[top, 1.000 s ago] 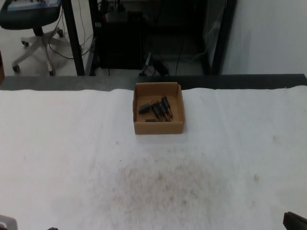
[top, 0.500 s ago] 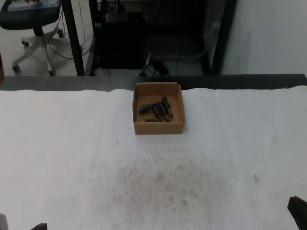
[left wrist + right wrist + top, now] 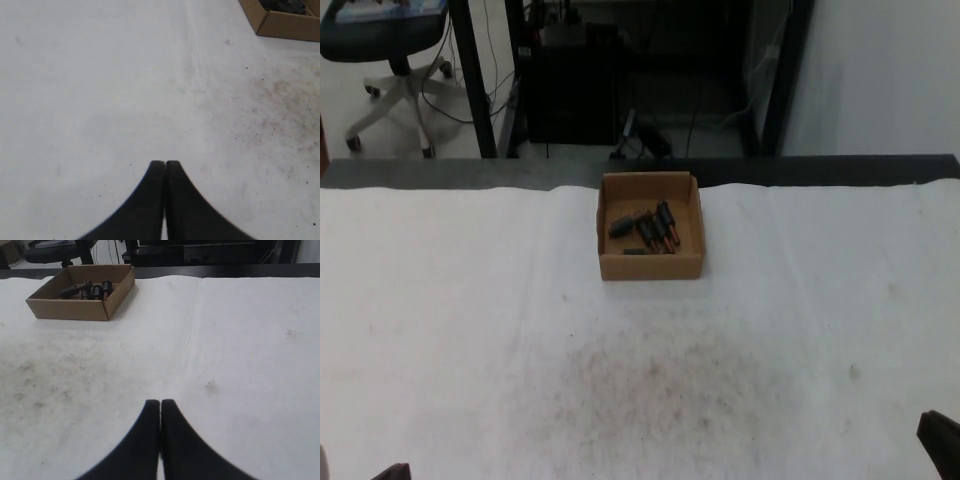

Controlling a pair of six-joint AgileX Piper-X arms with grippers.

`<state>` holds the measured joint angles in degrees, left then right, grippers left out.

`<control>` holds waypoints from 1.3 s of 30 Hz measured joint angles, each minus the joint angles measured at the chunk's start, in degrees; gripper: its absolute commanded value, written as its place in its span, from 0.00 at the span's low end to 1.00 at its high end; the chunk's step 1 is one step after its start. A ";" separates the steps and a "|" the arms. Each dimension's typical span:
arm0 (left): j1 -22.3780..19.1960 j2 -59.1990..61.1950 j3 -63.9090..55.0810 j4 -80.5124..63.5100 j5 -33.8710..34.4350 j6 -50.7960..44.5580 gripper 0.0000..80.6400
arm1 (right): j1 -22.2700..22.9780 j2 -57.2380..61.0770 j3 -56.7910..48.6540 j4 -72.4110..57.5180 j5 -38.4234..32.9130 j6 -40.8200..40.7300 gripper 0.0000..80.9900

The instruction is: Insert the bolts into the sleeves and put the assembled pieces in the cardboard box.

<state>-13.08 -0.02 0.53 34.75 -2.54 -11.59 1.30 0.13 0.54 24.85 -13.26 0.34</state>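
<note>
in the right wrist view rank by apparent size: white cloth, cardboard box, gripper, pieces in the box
1. white cloth
2. right gripper, large only because it is nearest the camera
3. cardboard box
4. assembled pieces inside the box

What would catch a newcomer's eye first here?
The cardboard box sits mid-bench toward the far edge, several dark bolt pieces lying inside. A speckled dark stain marks the white cloth in front of it. The left tool and right tool hang shut above the cloth.
</note>
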 measured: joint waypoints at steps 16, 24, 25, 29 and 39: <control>0.00 0.00 0.00 0.00 0.00 0.00 0.00 | 0.00 -0.13 0.00 7.76 3.99 0.00 0.01; 0.00 0.00 0.00 0.00 0.00 0.00 0.00 | 0.00 -0.13 0.00 7.77 5.25 0.00 0.01; 0.00 0.00 0.00 0.00 0.00 0.00 0.00 | 0.00 -0.13 0.00 7.77 5.25 0.00 0.01; 0.00 0.00 0.00 0.08 0.00 0.00 0.00 | 0.00 -0.13 0.00 7.77 5.35 0.00 0.01; 0.31 0.00 0.00 0.08 -1.12 0.00 0.00 | 0.00 -0.13 0.00 7.77 5.35 0.00 0.01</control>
<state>-12.77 -0.02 0.53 34.83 -3.65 -11.59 1.30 0.00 0.54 32.62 -7.92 0.34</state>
